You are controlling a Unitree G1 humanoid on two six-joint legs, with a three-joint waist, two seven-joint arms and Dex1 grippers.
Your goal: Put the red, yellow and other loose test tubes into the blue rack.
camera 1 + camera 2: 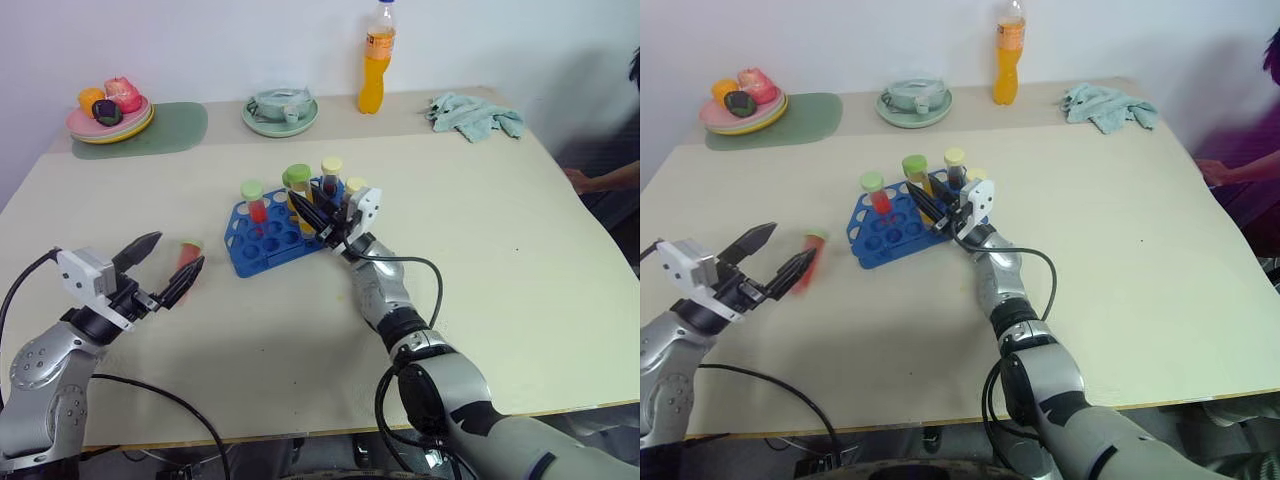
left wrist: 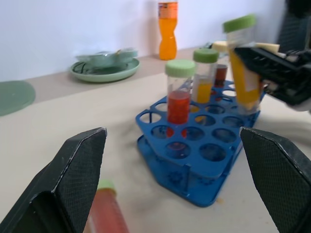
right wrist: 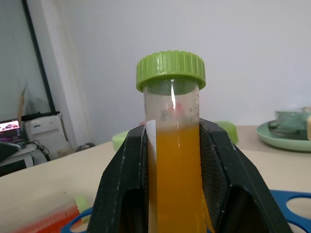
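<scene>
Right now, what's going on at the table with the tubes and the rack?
The right gripper is shut on a green-capped tube of yellow liquid, holding it upright over the blue rack, not yet seated. Tubes with red and yellow liquid already stand in the rack. The left gripper is open beside a loose red tube lying on the table, left of the rack.

wall [image 1: 200, 40]: plain white, behind table | table [image 1: 500, 300]: pale cream top, evenly lit | dark window frame [image 3: 36, 73] at one side
</scene>
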